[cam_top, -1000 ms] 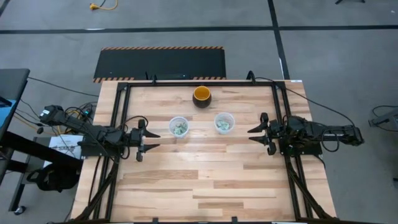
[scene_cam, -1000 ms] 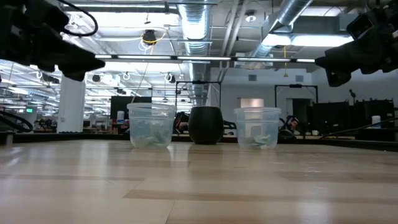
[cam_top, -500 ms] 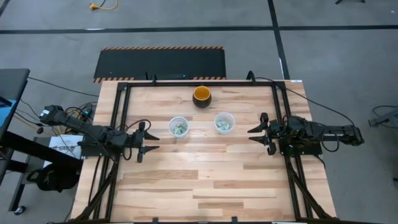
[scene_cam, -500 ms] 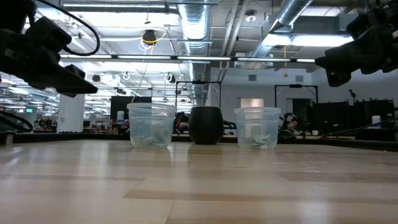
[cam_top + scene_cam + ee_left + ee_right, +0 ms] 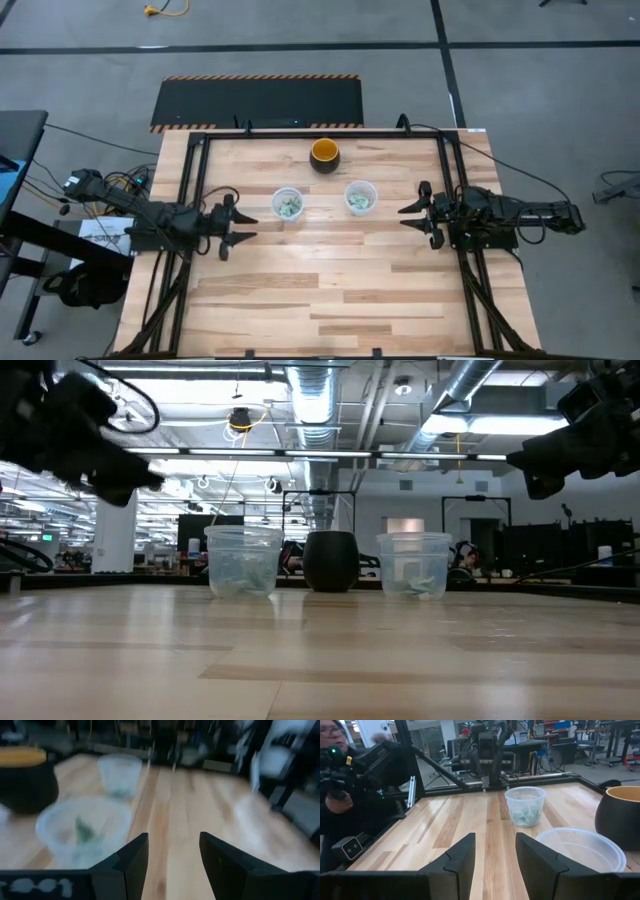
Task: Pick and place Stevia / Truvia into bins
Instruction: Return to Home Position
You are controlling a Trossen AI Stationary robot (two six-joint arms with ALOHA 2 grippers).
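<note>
Two clear cups stand upright on their bases on the wooden table, the left bin and the right bin. Each holds light green and white Stevia sachets. My left gripper hovers open near the table's left edge, pointing at the left bin and a short way from it. My right gripper hovers open near the right edge, pointing at the right bin. Nothing lies between either pair of fingers.
A dark bowl with an orange inside stands behind the cups toward the far edge. A black metal frame runs along the table's left, right and far sides. Bare wood spreads over the near half. A person shows beyond the table.
My left gripper has rolled a little about its own pointing line and tipped slightly while hovering in the same spot; it stays open. The cups and sachets have kept still.
</note>
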